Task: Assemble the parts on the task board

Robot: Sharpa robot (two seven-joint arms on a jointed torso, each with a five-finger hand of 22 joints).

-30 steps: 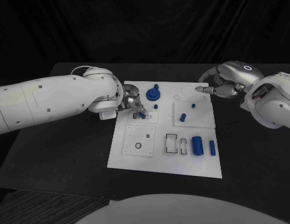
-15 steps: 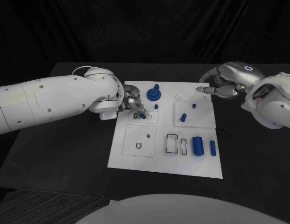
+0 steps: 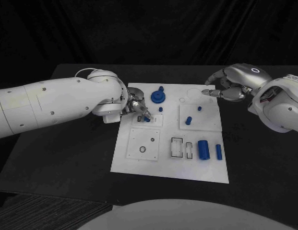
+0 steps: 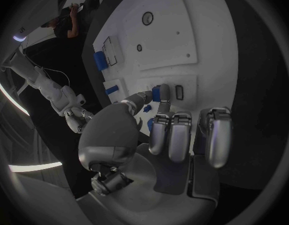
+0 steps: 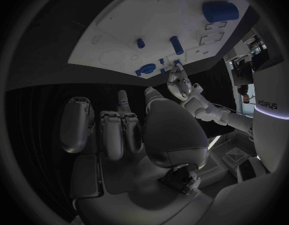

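Blue parts (image 3: 203, 149) on task board (image 3: 164, 167)

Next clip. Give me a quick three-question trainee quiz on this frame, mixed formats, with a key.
1. True or false: the left hand holds a small blue part over the task board.
2. Which lies nearer the robot on the board: (a) the blue gear-like part or (b) the large blue cylinder?
3. Fill in: the right hand hovers by the board's far ____ corner, fingers curled in.

Key: 1 true; 2 b; 3 right.
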